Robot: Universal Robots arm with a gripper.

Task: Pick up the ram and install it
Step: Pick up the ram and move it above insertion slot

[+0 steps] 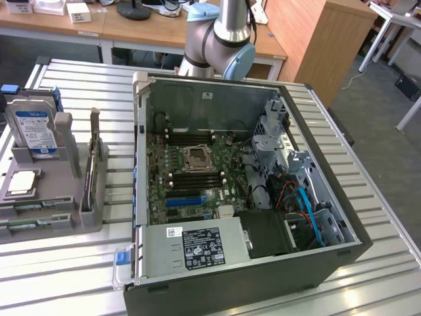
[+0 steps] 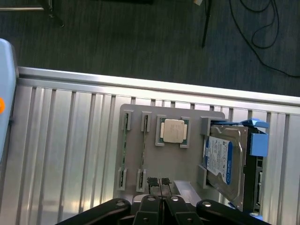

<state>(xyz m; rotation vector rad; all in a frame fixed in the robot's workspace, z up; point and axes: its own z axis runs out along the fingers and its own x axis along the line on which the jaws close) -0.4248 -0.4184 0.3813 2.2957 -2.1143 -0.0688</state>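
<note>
Two thin green ram sticks (image 2: 125, 149) (image 2: 143, 149) stand on edge side by side in slots of the grey holder (image 2: 140, 173) on the slatted table. In the exterior view the ram (image 1: 29, 224) lies at the holder's near end, at the exterior view's left. My gripper (image 2: 159, 182) hangs well above the holder with its black fingertips pressed together and nothing between them. It is over the holder's edge, close to the end of one ram stick. The open computer case (image 1: 250, 276) shows the motherboard with black memory slots (image 1: 191, 176).
A square silver CPU (image 2: 172, 130) and a hard drive with a blue-white label (image 2: 219, 158) sit in the same holder. A card (image 1: 94, 155) stands upright in the holder beside the case. The arm's base (image 1: 220, 46) rises behind the case. Dark floor lies beyond the table edge (image 2: 154, 84).
</note>
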